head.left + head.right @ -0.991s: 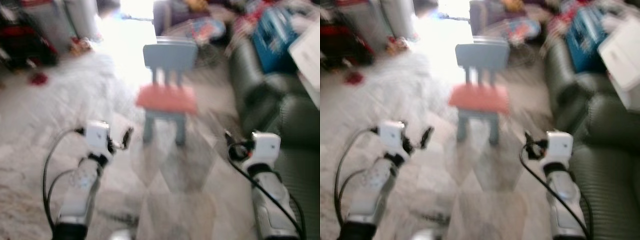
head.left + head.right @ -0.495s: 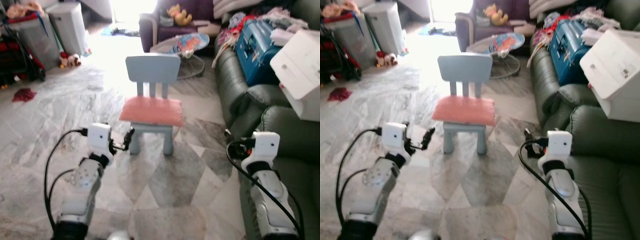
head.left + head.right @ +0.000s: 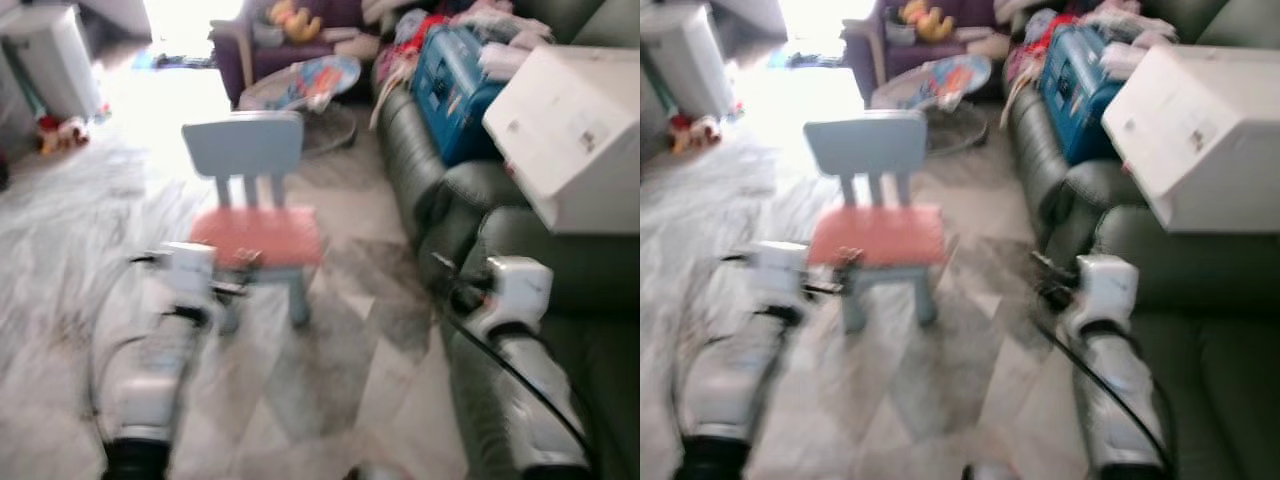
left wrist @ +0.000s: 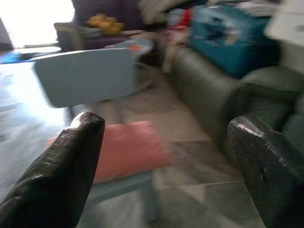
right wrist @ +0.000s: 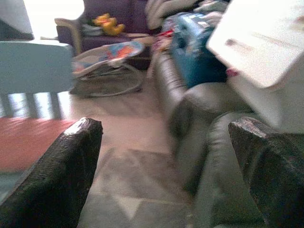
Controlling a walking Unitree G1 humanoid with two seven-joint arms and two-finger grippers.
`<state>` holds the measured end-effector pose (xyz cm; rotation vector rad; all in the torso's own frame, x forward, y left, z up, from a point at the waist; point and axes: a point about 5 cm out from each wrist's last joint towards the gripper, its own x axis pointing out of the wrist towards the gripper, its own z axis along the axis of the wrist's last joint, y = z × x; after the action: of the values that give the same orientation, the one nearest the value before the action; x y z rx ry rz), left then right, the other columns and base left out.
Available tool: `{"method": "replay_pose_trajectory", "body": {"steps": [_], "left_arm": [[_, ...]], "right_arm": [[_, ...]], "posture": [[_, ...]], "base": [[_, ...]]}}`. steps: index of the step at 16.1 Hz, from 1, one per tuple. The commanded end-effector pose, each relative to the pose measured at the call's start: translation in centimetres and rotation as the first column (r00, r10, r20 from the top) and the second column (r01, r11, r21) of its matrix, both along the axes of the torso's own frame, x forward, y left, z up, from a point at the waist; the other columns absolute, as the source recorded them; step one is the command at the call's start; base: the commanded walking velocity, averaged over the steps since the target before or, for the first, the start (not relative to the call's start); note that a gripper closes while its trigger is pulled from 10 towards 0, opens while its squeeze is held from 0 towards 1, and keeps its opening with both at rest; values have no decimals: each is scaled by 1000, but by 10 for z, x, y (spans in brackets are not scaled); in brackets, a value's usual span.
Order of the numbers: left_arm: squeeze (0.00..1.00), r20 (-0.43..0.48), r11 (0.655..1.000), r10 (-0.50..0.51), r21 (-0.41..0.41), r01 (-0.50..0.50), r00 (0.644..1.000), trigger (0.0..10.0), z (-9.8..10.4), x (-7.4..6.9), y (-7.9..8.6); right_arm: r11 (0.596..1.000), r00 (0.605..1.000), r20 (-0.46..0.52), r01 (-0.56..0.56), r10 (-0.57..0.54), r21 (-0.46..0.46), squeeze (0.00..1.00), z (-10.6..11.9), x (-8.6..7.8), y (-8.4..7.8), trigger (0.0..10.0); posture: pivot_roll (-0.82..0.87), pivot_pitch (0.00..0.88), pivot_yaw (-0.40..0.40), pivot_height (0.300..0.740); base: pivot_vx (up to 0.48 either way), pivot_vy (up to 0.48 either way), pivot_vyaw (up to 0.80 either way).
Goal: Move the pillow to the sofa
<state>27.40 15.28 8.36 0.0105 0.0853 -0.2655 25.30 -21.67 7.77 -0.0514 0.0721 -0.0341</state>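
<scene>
One big dark sofa point(image 3: 470, 200) runs down the right, with a blue case point(image 3: 455, 75) and a white box point(image 3: 570, 135) piled on it. Left of it on the marble floor point(image 3: 330, 370) stands a little blue chair point(image 3: 245, 150), and the pink pillow point(image 3: 258, 235) lies flat on its seat. Left claw point(image 4: 166, 161) is wide open and empty, just short of the pillow. Right claw point(image 5: 161, 166) is open too, holding nothing, up by the sofa's front edge. Pretty blurry overall.
</scene>
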Motion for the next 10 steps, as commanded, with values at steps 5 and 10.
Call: {"method": "replay_pose_trajectory", "body": {"steps": [5,10], "left_arm": [[0,-2,998,57,22,-57,998,10000,2,1,17],[0,-23,997,80,14,-80,997,10000,0,2,17]], "right_arm": [[999,999,34,-40,39,16,0,7,6,12,10000],[999,999,33,-41,41,18,0,7,6,11,10000]], "posture": [[15,0,-25,740],[15,0,-23,740]], "base": [[414,109,0],[65,447,0]]}}
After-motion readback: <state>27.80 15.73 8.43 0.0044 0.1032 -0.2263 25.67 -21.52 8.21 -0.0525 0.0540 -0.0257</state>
